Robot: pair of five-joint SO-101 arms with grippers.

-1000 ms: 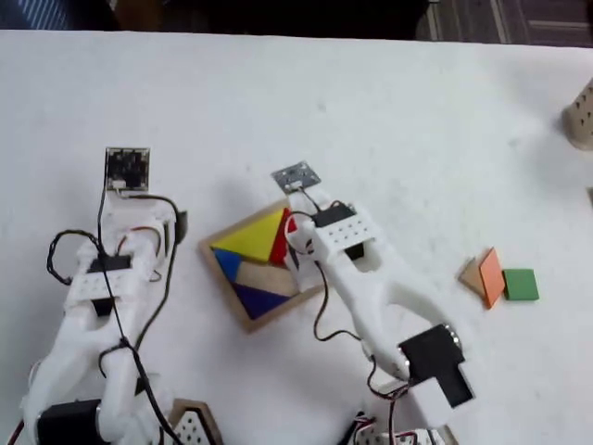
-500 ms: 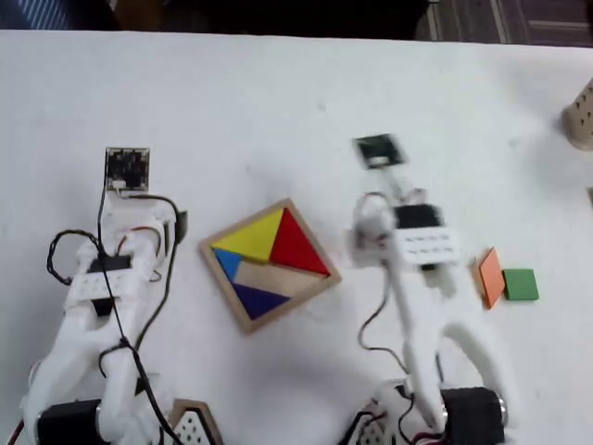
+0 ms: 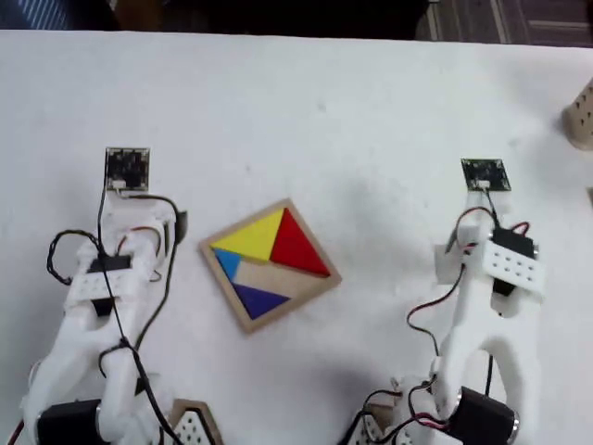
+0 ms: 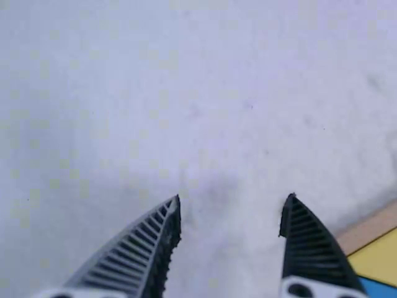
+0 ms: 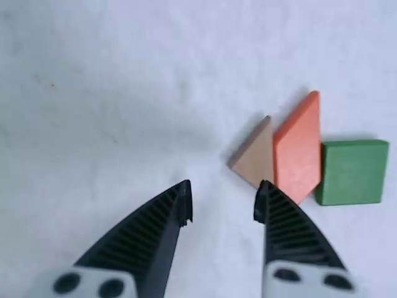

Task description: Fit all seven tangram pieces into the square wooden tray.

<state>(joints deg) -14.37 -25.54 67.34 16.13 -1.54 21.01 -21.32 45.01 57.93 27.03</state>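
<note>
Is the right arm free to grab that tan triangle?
Probably yes: the right gripper is open right by the tan triangle, nothing between them, though the orange piece touches one side.

Broad strip of table (image 3: 380,195) between wooden tray (image 3: 246,323) and right arm (image 3: 477,315).

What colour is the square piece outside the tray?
The square piece is green, clearest in the right wrist view.

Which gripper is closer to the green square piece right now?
Right. The right gripper hangs near the green square; the left gripper is on the far side of the tray.
</note>
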